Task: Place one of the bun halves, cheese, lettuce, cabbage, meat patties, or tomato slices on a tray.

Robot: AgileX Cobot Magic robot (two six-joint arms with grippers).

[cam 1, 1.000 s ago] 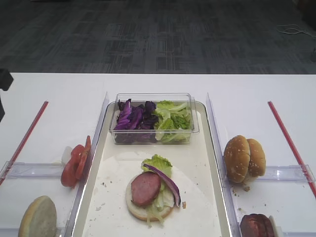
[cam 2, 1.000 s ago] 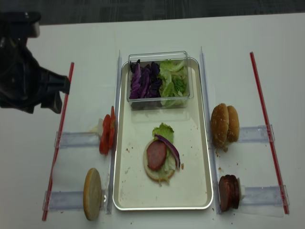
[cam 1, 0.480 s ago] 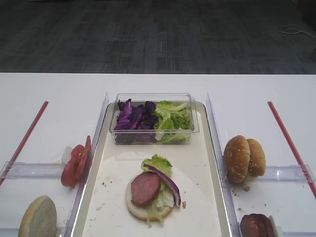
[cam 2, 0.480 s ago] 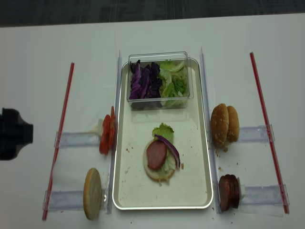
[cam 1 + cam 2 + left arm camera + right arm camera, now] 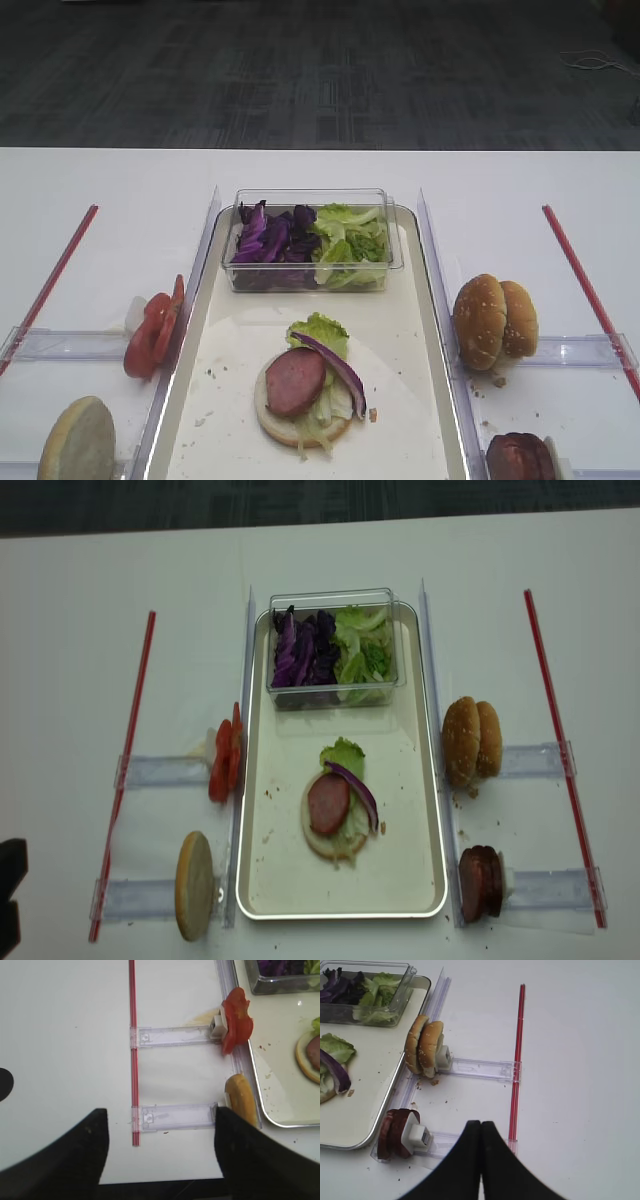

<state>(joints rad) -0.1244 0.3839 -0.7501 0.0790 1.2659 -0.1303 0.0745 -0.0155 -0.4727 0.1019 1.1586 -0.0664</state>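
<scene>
On the silver tray (image 5: 425,730) lies a bun half (image 5: 322,845) stacked with lettuce (image 5: 344,752), a meat patty (image 5: 328,804) and a purple cabbage strip (image 5: 358,792). Tomato slices (image 5: 235,1020) and another bun half (image 5: 239,1105) stand in clear holders left of the tray. Two bun halves (image 5: 424,1046) and the meat patties (image 5: 392,1132) stand in holders on its right. My left gripper (image 5: 160,1110) is open and empty out to the left of the front left holder (image 5: 175,1116). My right gripper (image 5: 481,1130) is shut on nothing, near the meat patties. No cheese is in view.
A clear plastic box (image 5: 310,240) of purple cabbage and lettuce sits at the tray's far end. Red strips (image 5: 130,760) (image 5: 560,750) run along the white table on both sides. The table's front edge (image 5: 160,1180) lies just beneath my left gripper.
The left arm has drawn back from the far left of the table toward the front left corner, nearly leaving the overhead views. The food has not moved.
</scene>
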